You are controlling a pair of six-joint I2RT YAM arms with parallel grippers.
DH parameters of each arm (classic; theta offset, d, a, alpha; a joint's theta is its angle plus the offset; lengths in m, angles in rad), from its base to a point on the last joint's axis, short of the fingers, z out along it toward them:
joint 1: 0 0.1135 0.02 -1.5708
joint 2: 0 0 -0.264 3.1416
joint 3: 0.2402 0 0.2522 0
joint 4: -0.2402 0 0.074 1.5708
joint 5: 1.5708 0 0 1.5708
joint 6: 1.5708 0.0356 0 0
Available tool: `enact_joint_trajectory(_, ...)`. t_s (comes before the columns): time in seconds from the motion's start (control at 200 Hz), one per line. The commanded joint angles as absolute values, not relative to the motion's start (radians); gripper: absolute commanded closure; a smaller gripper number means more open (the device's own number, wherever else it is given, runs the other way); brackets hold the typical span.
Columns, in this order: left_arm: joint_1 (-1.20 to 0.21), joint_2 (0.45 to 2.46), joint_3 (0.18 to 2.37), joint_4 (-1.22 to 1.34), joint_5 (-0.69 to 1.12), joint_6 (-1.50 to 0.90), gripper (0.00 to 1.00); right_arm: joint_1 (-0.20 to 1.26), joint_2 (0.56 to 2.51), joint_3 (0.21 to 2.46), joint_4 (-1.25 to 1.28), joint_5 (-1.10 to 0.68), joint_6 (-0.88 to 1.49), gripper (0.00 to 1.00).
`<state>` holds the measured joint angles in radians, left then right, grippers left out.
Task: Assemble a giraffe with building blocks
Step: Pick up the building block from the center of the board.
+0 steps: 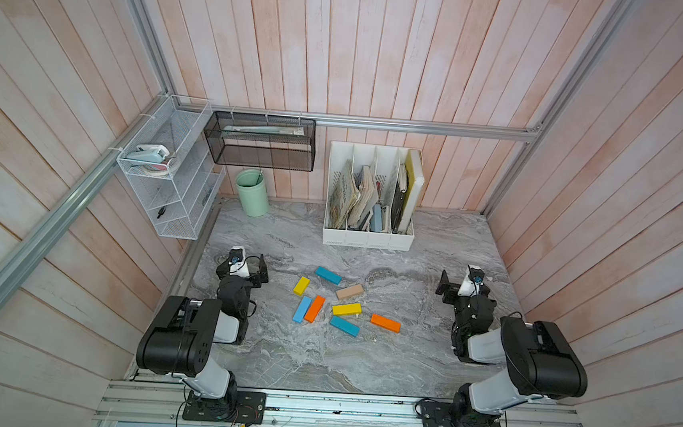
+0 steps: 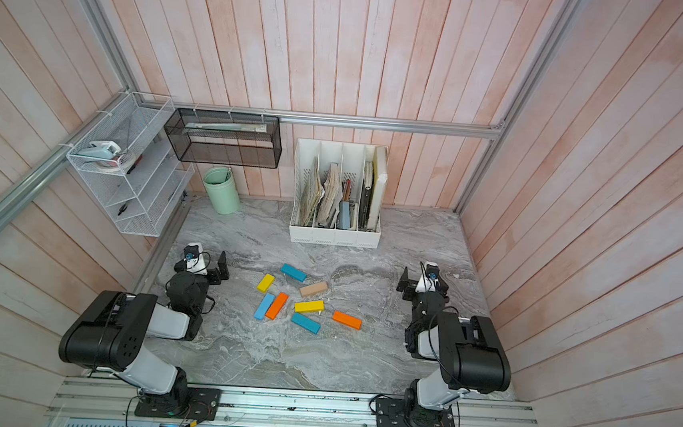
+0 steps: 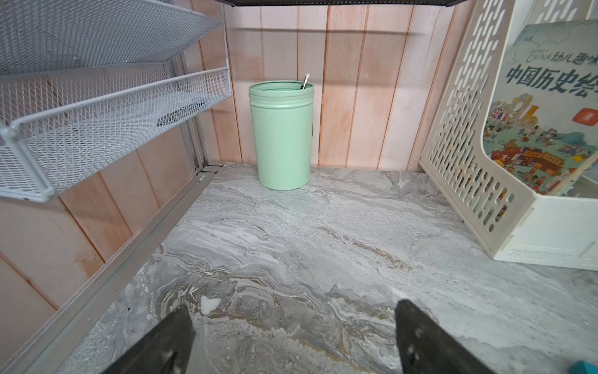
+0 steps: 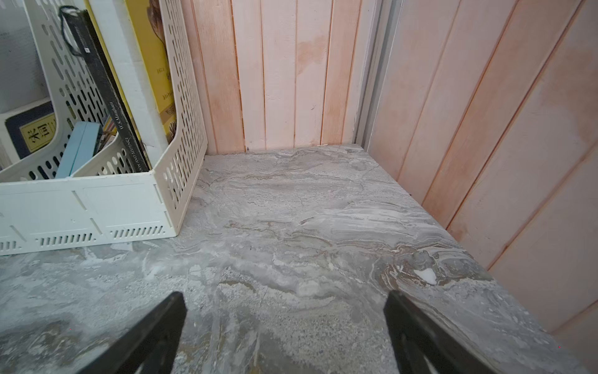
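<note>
Several building blocks lie loose and scattered flat on the middle of the marble table. They include a teal one, a yellow one, a tan one, an orange one beside a light blue one, and another orange one. No giraffe is in view. My left gripper stands open to the left of the blocks, with nothing between its fingers. My right gripper stands open to their right, also empty. Both point at the back wall.
A white file rack with books stands at the back middle, with a green cup to its left. A white mesh shelf and a black mesh basket hang on the walls. Wooden walls close three sides.
</note>
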<state>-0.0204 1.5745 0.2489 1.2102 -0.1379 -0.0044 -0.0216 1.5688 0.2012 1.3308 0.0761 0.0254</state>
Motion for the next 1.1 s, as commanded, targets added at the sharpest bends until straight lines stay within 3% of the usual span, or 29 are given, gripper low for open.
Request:
enact_joint_trajectory(0.0, -0.015, 1.565, 0.256, 1.21, -0.135, -0.014, 0.0, -0.023, 1.558, 0.213, 1.33, 0.067, 0.028, 0.02)
enact_joint_trajectory(0.63, -0.014, 1.551, 0.251, 1.214, -0.207, -0.038, 0.0, -0.022, 1.557, 0.216, 1.323, 0.069, 0.032, 0.02)
enact_joint_trajectory(0.75, -0.075, 1.443, 0.317, 1.013, -0.279, 0.019, 0.0, 0.017, 1.509, 0.187, 1.353, 0.127, -0.004, 0.02)
enact_joint_trajectory(0.935, -0.188, 1.291, 0.55, 0.678, -0.363, 0.049, 0.0, 0.248, 1.291, 0.369, 0.927, 0.405, -0.11, 0.02)
enact_joint_trajectory(1.095, -0.199, 1.264, 0.882, 0.192, -0.118, -0.213, 0.0, 0.412, 1.334, 0.734, 0.4, 0.647, -0.03, 0.02)
